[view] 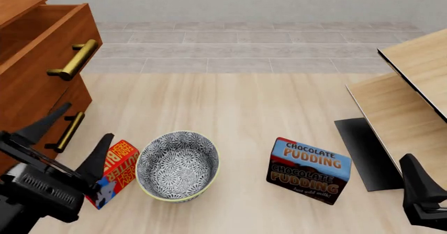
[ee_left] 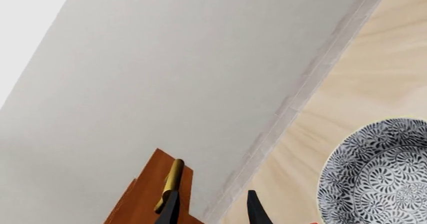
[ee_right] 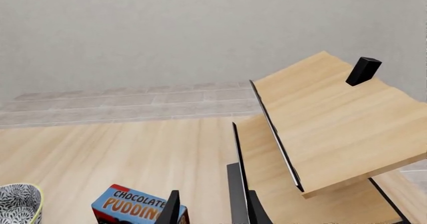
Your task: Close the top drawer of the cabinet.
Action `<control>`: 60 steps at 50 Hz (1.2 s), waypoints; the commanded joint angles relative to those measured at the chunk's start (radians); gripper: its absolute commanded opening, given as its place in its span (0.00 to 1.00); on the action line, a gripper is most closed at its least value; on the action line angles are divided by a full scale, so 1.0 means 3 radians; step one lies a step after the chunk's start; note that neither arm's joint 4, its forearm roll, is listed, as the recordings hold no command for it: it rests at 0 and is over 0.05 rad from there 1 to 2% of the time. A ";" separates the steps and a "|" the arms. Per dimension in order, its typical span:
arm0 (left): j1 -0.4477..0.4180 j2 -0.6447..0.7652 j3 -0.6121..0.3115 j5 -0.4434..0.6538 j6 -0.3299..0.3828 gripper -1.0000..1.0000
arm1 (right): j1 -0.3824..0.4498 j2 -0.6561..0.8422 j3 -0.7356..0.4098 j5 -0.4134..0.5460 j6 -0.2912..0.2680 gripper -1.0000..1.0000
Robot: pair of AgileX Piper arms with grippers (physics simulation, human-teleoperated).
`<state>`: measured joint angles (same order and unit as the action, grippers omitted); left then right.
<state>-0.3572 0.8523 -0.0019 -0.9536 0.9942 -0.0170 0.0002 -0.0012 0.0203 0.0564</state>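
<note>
Step in hand: approach. The top drawer (view: 45,40) stands pulled out of the cabinet (view: 35,100) at the far left, and nothing touches it yet.
Top drawer: uppermost of the fronts, tilted toward the table, its brass handle (view: 73,59) facing right and near.
Left gripper (view: 73,140): near left, fingers spread apart and holding nothing; it sits below and to the near side of the drawer front, just left of the patterned bowl (view: 177,165).
Left wrist view: a brass handle shows beyond one fingertip, apart from it; which drawer's handle this is I cannot tell for sure, since only a corner of wood is in view.
Right gripper (ee_right: 210,209): near right, jaws parted and empty, well apart from the cabinet, by the pale wood boards (view: 412,92).
Other things: a chocolate pudding box (view: 309,170) right of the bowl; a red butter box (view: 112,174) between the bowl and the left gripper.
Next move calls for: raising the left gripper to the height of the top drawer front, setting the fingers flat against it beside the handle, then pushing left and far until the front sits flush.
Risk: pushing low would meet the middle drawer instead.
</note>
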 commanded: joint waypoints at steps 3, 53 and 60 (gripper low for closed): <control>0.0027 0.0738 0.0006 -0.0888 0.0576 1.00 | -0.0008 0.0000 0.0003 0.0020 0.0007 1.00; 0.0601 0.1002 -0.0545 -0.0888 0.1322 1.00 | -0.0115 0.0001 0.0002 0.0062 -0.0061 1.00; 0.0662 0.1045 -0.0578 -0.0888 0.1349 1.00 | -0.0128 0.0001 0.0003 0.0072 -0.0051 1.00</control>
<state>-0.1834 1.1435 -0.1513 -1.2194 1.3826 -0.0481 0.0005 -0.0005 0.0395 0.0410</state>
